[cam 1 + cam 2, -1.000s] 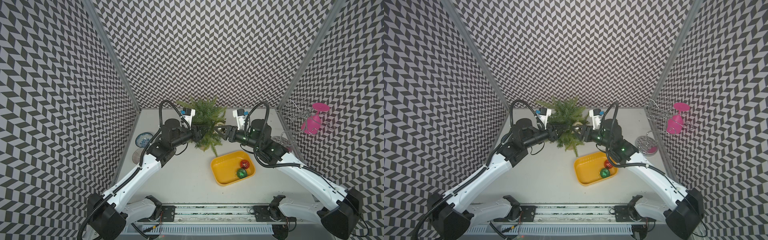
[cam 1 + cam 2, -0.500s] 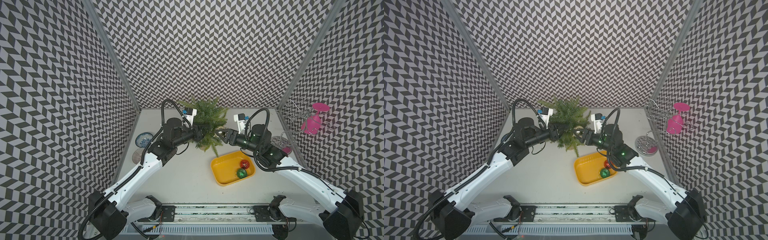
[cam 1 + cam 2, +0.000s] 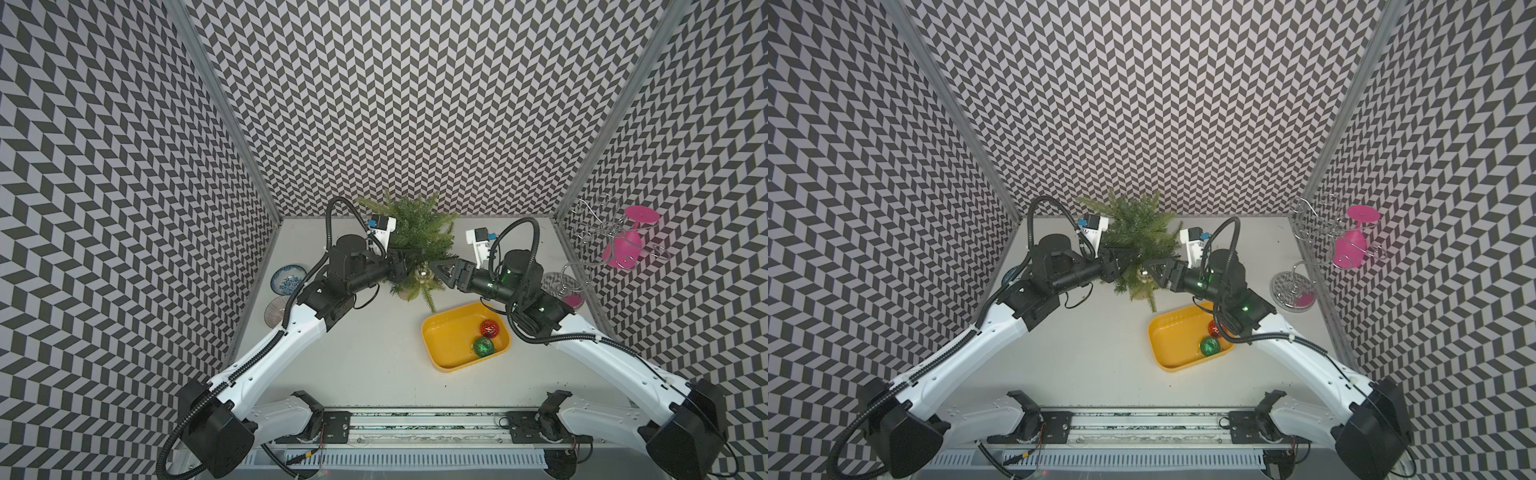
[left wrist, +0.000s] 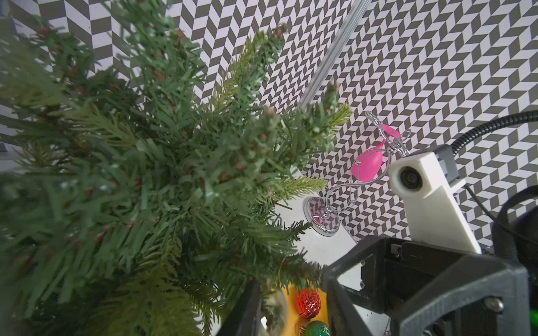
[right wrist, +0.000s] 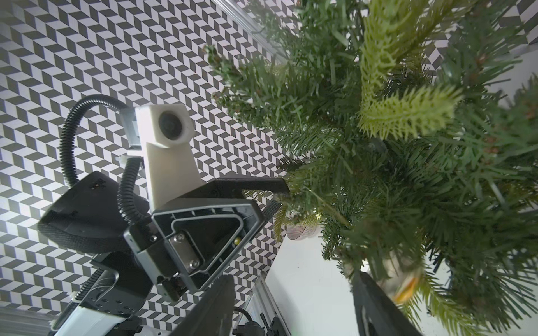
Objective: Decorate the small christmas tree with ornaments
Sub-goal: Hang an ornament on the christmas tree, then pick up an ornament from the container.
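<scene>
Standing upright at the back of the pale table (image 3: 374, 365), close to the rear wall, the small christmas tree (image 3: 419, 232) of feathery green artificial needles has an arm reaching into it from each side. The left gripper (image 3: 405, 262) is pushed into the lower branches on the tree's left. In the right wrist view its black fingers (image 5: 262, 184) stand a little apart with a branch tip between them, but whether they pinch that branch cannot be told. The right gripper (image 3: 433, 269) points at the tree from the right with its jaws parted: in the right wrist view its two dark fingers (image 5: 217, 305) show a wide gap with nothing between them. A glittery round gold ornament (image 3: 422, 272) sits among the lower front branches, between the two grippers and just beside the right one. Nearer the front, right of the tree, lies a shallow yellow plastic tray (image 3: 446, 345). In it rest a glittery red ornament (image 3: 490, 328) and a glittery green ornament (image 3: 483, 346), close together at its right end. A pink plastic goblet (image 3: 625, 249) hangs upside down from a silver wire rack (image 3: 569, 274) at the table's right edge.
</scene>
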{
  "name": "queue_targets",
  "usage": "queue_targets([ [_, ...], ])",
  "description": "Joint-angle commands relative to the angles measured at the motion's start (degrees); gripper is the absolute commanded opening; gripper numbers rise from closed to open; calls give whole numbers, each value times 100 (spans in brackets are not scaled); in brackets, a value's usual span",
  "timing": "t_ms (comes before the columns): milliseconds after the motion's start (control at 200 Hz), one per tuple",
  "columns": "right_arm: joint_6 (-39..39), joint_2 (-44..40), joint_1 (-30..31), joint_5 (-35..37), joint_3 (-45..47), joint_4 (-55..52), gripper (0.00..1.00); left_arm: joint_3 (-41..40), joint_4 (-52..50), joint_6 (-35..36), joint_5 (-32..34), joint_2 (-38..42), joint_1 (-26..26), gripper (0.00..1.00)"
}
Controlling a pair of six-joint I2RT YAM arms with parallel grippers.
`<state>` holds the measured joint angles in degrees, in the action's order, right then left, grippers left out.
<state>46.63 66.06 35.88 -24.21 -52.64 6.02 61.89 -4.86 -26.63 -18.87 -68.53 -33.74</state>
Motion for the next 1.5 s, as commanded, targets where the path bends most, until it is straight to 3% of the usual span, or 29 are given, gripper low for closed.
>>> queue_targets([
  [0,66,67,50,-140,26,288,65,-86,-84,23,98,131,-8,40],
  [601,-1295,-92,86,126,-714,-1634,67,-546,-866,17,90,1400,264,45],
  [861,-1617,-541,86,774,-904,-2571,67,-617,-1511,328,-141,1912,357,50],
  [1096,-1587,-1019,86,1652,-878,-3783,66,-1037,-1916,761,-768,2299,346,53],
  [1497,-674,-1267,16,2899,81,-5212,66,-2025,-1856,547,-1054,2992,102,54],
])
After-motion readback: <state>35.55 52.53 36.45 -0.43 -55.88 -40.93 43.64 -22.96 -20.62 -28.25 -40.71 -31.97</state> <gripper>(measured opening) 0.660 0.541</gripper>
